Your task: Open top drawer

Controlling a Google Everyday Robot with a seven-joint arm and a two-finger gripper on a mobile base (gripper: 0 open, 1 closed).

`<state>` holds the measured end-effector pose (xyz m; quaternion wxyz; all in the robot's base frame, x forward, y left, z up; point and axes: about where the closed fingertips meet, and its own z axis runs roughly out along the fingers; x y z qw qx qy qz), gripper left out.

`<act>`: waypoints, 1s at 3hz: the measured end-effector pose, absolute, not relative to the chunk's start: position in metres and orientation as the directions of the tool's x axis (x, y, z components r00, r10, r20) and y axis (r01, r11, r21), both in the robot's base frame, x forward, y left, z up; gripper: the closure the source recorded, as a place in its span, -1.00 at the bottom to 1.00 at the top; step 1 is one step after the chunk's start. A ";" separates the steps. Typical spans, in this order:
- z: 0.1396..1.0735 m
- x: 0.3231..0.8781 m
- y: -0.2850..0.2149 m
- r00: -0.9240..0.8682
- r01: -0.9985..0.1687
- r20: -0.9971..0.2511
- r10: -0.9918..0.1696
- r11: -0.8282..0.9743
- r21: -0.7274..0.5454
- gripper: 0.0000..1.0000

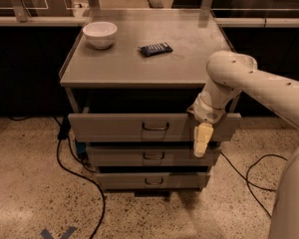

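While ajar, top drawer (114, 127) behind tool (203, 140)

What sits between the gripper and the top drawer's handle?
Only the top drawer's bare front, in the camera view; the gripper hangs right of the handle.

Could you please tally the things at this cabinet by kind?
Light grey metal drawers: 3 (wide top drawer, two narrower drawers below)
White round bowl: 1
Dark flat packet: 1
Total: 5
Pale gripper hangs before the top drawer's right end.
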<state>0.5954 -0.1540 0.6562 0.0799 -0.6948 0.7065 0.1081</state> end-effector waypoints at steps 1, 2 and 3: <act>0.664 0.572 -0.155 -0.026 -0.990 -0.276 -0.961 -0.014 0.142 -1.00; 0.661 0.571 -0.155 -0.023 -0.989 -0.277 -0.961 -0.019 0.149 -1.00; 0.657 0.562 -0.155 -0.015 -0.984 -0.278 -0.960 -0.035 0.177 -1.00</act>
